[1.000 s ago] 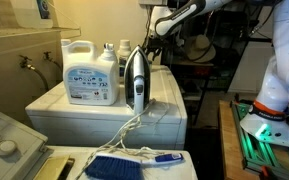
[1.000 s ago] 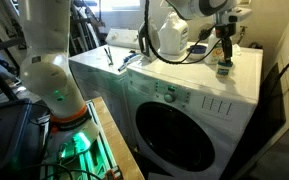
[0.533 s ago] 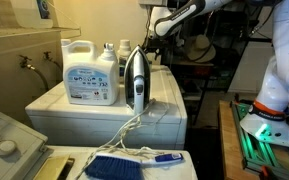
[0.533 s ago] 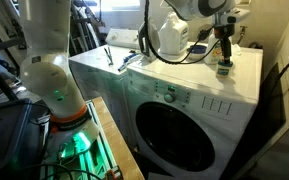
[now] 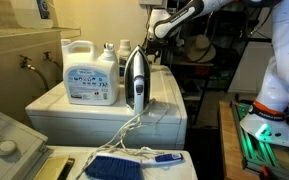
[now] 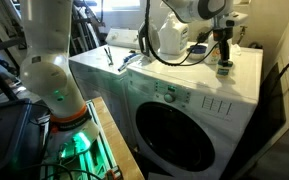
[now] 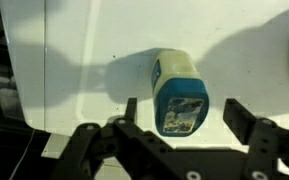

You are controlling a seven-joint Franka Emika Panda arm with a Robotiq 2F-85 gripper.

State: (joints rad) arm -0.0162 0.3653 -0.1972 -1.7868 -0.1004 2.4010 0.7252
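Note:
In the wrist view a small pale bottle with a blue label stands upright on the white washer top, seen from above. My gripper is open, one black finger on each side of the bottle and a gap on both sides. In an exterior view the gripper hangs just above the small bottle near the washer's right end. From the opposite side, the gripper shows behind the iron, and the small bottle is hidden.
On the washer top stand a large white detergent jug, white bottles and an upright iron with a trailing cord. A blue brush lies in front. The wall runs close behind the washer.
The gripper has lowered slightly above the small bottle, which stays standing in place. Nothing else has moved.

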